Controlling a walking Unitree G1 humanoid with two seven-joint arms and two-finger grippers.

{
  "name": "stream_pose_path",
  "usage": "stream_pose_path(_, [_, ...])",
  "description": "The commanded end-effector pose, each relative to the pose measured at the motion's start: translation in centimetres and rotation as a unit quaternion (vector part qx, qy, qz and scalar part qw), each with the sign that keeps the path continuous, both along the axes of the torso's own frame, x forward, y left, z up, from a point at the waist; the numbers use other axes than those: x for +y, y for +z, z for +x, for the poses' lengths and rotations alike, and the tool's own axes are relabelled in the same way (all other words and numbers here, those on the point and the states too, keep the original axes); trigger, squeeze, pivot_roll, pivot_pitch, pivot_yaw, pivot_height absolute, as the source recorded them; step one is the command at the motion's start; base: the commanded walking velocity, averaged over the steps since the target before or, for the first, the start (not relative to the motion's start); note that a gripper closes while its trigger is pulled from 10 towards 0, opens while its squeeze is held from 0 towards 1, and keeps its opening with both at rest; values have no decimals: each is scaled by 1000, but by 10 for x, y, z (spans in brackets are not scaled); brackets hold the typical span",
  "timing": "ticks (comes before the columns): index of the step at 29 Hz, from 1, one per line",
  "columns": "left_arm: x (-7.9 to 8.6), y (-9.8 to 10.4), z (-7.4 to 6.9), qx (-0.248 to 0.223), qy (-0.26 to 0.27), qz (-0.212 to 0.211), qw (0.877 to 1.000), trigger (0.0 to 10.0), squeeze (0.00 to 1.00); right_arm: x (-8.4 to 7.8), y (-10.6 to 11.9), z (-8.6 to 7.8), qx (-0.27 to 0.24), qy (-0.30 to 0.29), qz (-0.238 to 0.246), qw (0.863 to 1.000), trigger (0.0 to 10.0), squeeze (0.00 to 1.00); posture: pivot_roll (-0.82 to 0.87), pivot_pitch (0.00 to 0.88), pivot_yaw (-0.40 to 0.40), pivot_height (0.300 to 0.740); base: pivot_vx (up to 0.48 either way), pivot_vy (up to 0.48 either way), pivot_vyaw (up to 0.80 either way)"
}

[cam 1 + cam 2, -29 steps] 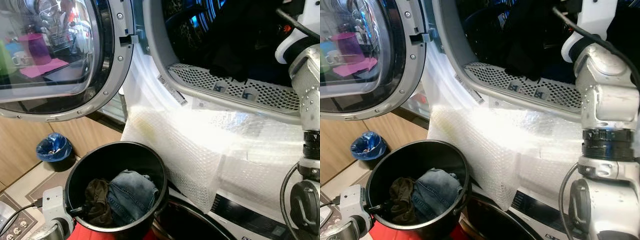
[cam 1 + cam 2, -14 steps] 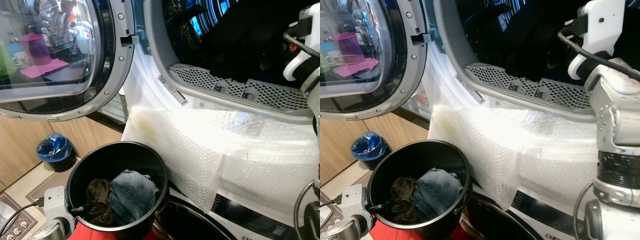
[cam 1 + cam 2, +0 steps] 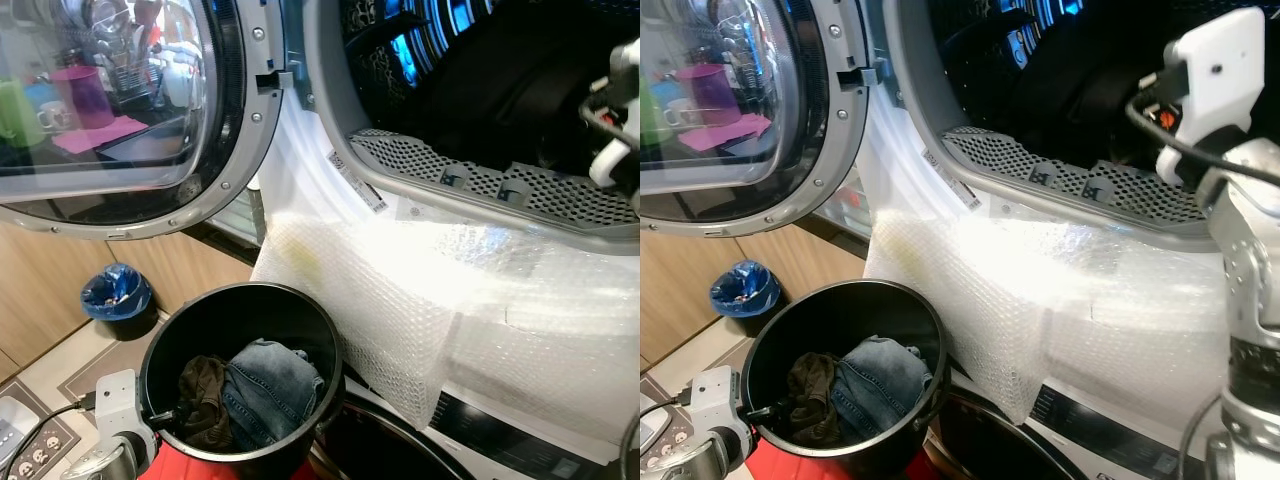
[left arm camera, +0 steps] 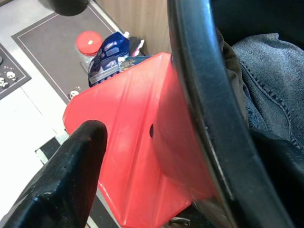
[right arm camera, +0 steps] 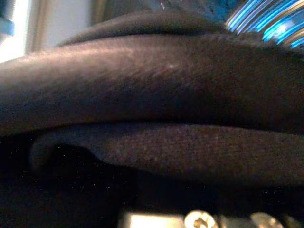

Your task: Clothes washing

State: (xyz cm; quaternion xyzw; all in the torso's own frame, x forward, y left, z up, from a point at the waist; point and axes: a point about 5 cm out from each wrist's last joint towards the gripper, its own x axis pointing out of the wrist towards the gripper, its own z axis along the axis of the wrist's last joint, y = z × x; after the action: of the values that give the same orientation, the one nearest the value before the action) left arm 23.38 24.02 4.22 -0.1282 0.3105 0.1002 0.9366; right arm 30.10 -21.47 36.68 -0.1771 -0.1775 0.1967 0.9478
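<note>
Black bucket point(image 3: 160, 345), blue jeans point(image 3: 270, 390), red stool point(image 4: 128, 142).
</note>
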Motion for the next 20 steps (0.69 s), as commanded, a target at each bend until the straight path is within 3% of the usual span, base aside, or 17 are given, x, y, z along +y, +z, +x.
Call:
stream_pose_path(1, [-11, -22, -11, 56, -13, -15, 998, 10000, 0, 6, 9, -14, -29, 40, 1, 999, 10000, 0, -33, 78, 11, 740, 0, 0, 0])
stream_pose_path(2, [-11, -22, -11, 56, -13, -15, 998, 10000, 0, 12, 7, -20, -35, 74, -5, 997, 10000, 0, -33, 78, 11, 740, 0, 0, 0])
stream_pose_path(9, [-12, -23, -10, 57, -15, -16, 998, 10000, 0, 25, -14, -40, -26, 145, -80, 986, 10000, 0, -37, 78, 10, 740, 0, 0, 0])
stream_pose_path(16, [-13, -23, -10, 56, -15, -17, 998, 10000, 0, 16, -17, -32, -19, 111, -53, 992, 10000, 0, -40, 76, 9, 740, 0, 0, 0])
stream_pose_path(20, [-14, -22, -7, 52, -14, -18, 998, 10000, 0, 40, -15, -32, -27, 236, -65, 969, 10000, 0, -32, 66, 4, 740, 0, 0, 0])
